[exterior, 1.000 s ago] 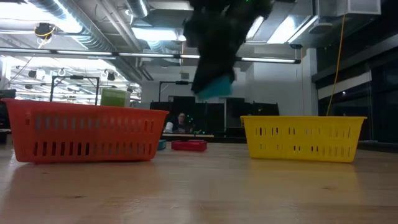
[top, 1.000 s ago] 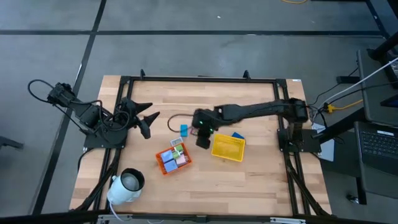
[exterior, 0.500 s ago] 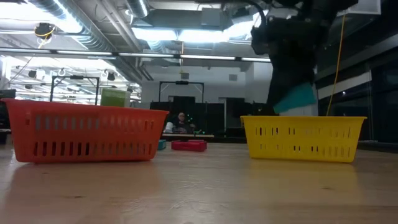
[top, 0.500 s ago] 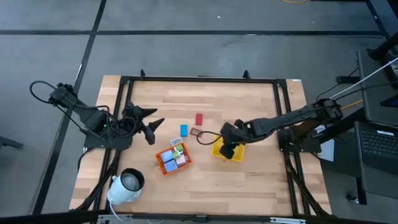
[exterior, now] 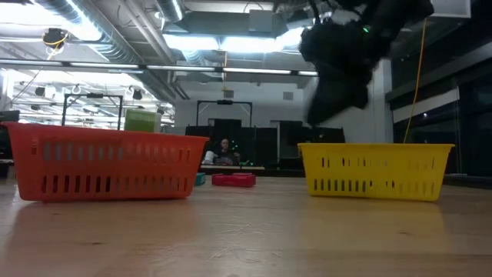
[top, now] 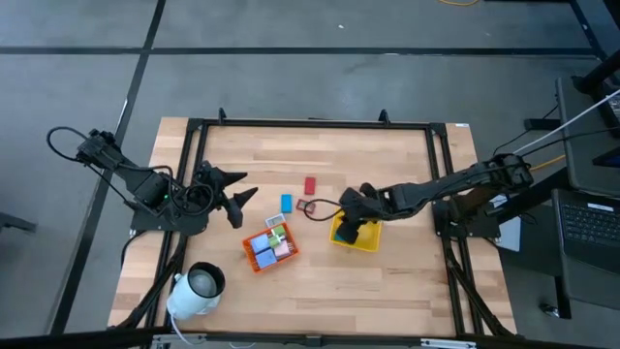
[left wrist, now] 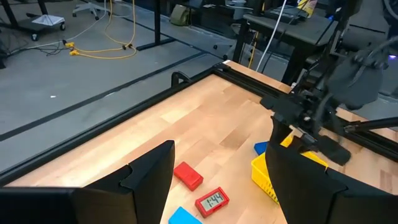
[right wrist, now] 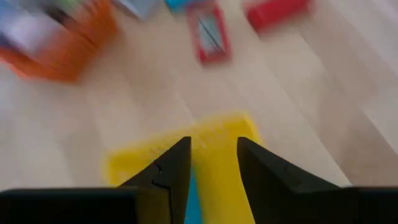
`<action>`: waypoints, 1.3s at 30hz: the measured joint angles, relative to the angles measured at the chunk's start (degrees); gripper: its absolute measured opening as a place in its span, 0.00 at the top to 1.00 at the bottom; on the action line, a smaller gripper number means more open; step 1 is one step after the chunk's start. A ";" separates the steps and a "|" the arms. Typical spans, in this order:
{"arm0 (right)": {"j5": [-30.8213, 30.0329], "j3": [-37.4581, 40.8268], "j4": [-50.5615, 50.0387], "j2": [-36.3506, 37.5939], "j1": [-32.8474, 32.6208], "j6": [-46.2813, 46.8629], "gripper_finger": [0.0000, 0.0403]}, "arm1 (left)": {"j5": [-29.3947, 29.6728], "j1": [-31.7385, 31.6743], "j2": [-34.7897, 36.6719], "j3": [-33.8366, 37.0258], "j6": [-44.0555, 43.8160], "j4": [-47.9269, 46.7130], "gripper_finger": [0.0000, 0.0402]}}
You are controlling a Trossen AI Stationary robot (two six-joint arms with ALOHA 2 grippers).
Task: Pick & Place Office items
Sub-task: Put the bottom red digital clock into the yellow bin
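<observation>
The right pincer (top: 351, 233) hangs over the left end of the yellow slotted plastic tray (top: 366, 236), its arm stretched low and leftward across the bench (top: 387, 281) from its base at the right edge, wrist bent down. Its two dark fingers (right wrist: 163, 171) stand slightly apart with nothing between them (a strip of light blue (right wrist: 192, 204) shows in the tray just under them). The left pincer (top: 235, 195) waits over the left side of the bench, its fingers spread wide and empty, pointing right.

A small red block (top: 310, 185), a red-framed little clock piece (top: 304, 206) and a blue block (top: 287, 203) lie on bare wood between the two pincers. The orange slotted plastic tray (top: 254, 260), nearer and left of the yellow one, holds several pieces in blue, pink, green and white. A large white cylinder with a dark hollow (top: 197, 288) lies at the near left corner.
</observation>
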State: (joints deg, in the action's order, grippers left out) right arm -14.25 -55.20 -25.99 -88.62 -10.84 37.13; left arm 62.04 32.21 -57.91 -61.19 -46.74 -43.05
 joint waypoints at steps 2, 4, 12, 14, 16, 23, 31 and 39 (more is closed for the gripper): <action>0.30 0.00 5.97 0.00 0.69 -3.86 0.66 | 0.04 0.00 0.00 0.00 -0.01 0.02 0.39; 0.32 -0.01 10.15 -0.25 1.92 -8.30 0.66 | 0.05 0.00 0.00 0.00 -0.09 0.00 0.39; 10.06 -0.04 20.29 -6.38 10.32 -17.97 0.62 | -0.38 0.05 0.02 0.00 -2.01 0.00 0.39; 12.22 -0.04 23.13 -8.30 11.45 -18.51 0.56 | -0.42 0.10 0.02 0.00 -2.03 0.02 0.39; 14.14 -0.04 24.64 -10.39 12.05 -18.47 0.50 | -0.44 0.11 0.02 0.00 -2.05 0.00 0.39; 15.49 -0.04 27.52 -14.84 12.00 -18.02 0.26 | -0.45 0.11 0.02 0.00 -2.52 0.00 0.39; 13.16 -0.97 32.45 -18.89 11.79 -19.57 0.22 | -2.26 0.11 0.04 0.00 -3.08 -0.04 0.39; 13.65 -9.36 26.35 -25.45 11.77 -21.18 0.21 | -4.03 0.11 0.04 0.00 -4.13 -0.03 0.39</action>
State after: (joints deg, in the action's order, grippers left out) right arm -0.60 -64.56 0.36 -114.07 0.93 15.95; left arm 58.01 32.32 -57.87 -61.19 -50.87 -43.08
